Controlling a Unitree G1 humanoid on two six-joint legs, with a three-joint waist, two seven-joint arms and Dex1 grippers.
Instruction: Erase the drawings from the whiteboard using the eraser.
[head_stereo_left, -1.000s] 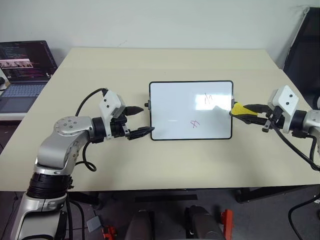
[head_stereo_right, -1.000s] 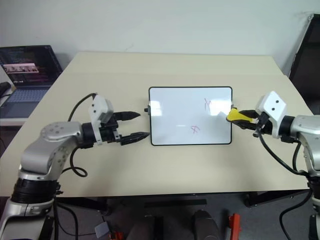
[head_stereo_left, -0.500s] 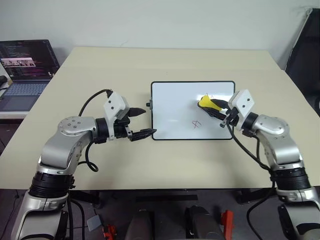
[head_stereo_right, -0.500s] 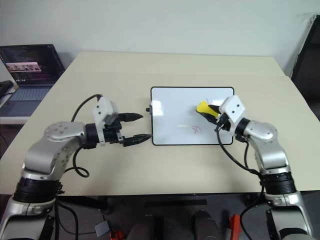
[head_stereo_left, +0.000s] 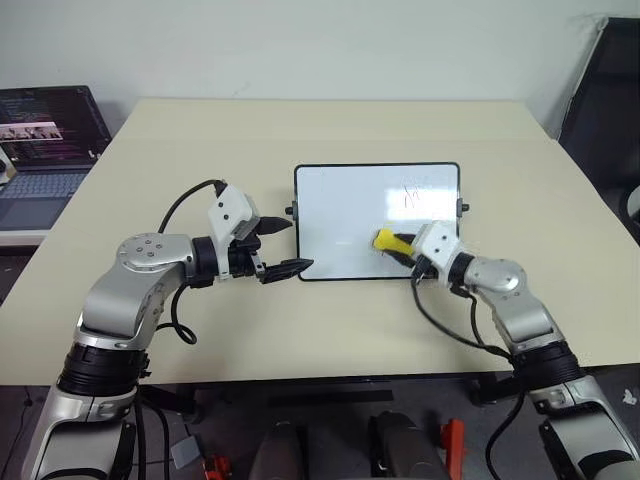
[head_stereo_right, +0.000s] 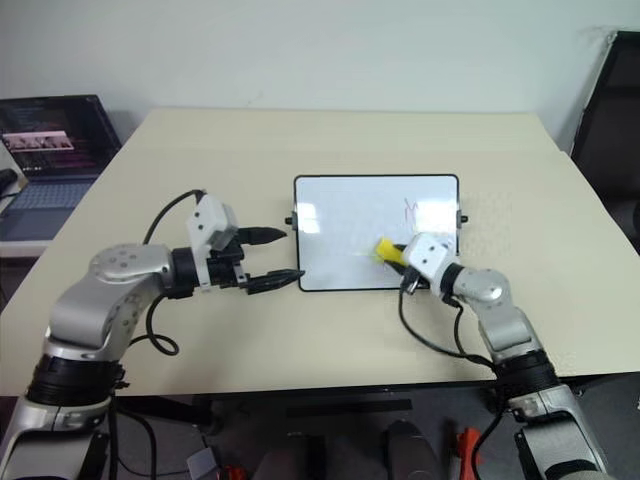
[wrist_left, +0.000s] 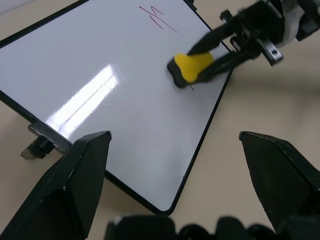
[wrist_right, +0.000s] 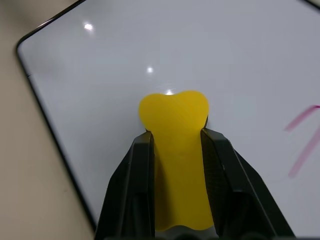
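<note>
Right gripper (wrist_right: 176, 145) clamps eraser (wrist_right: 175, 150) — pressed on whiteboard (head_stereo_left: 340, 210).

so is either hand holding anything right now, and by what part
The right gripper holds the eraser by its rear sides, one of the fingers on each side, yellow front end protruding over the whiteboard. The left gripper is open, holding nothing.

Glossy white whiteboard (head_stereo_left: 350, 215) with thin black frame and black side knobs. Red-pink drawings (head_stereo_left: 414, 193) in thin lines. Bright yellow eraser (head_stereo_left: 384, 240). Black fingers on both the left hand (head_stereo_left: 283, 246) and the right hand (wrist_right: 177, 150). Pale beige tabletop (head_stereo_left: 330, 125). Dark laptop (head_stereo_left: 45, 140) with bluish keyboard.
</note>
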